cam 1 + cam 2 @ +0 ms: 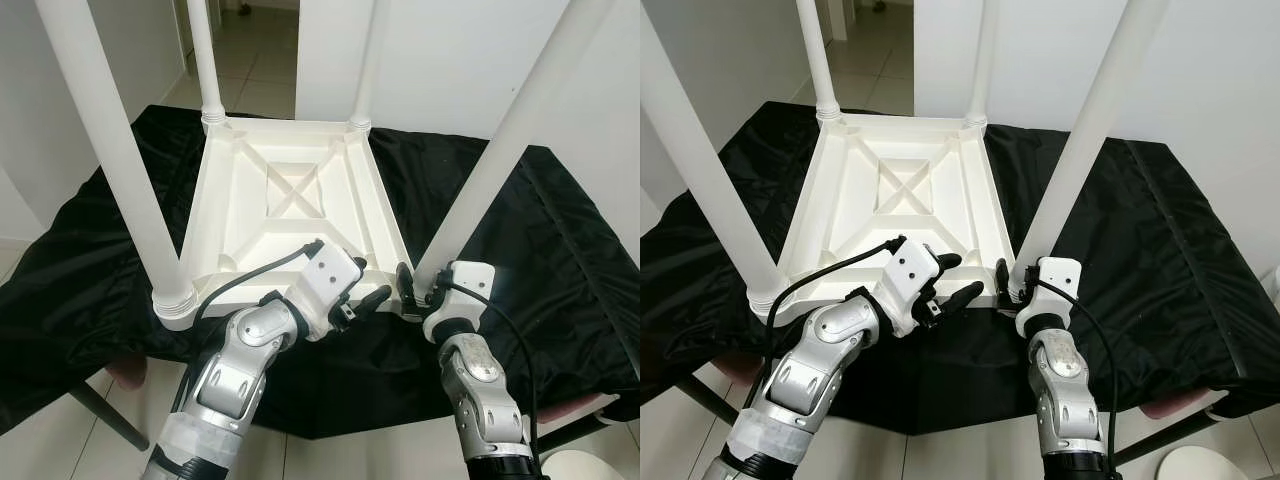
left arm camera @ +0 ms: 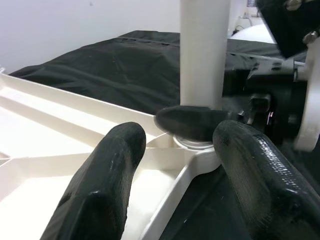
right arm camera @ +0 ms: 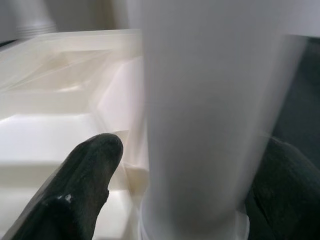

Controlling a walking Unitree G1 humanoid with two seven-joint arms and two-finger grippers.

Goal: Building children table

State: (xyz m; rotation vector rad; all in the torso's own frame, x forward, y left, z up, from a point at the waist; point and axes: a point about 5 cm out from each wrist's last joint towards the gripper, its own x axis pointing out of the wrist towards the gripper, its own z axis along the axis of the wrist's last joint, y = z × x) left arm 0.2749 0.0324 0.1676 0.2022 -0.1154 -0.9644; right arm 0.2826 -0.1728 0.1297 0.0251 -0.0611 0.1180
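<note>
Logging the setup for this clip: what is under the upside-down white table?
A black cloth lies under the upside-down table, spreading past it on the left, right and near sides. Dark legs of a support show below the cloth edge; the surface directly beneath the cloth is covered.

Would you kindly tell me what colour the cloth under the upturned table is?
Black; the cloth shows best in the left eye view.

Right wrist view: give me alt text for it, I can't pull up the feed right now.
The right gripper has its two black fingers on either side of a white table leg, low down where the leg meets its corner socket. Behind lies the ribbed underside of the upturned white tabletop. Whether the fingers actually press the leg can't be told.
</note>
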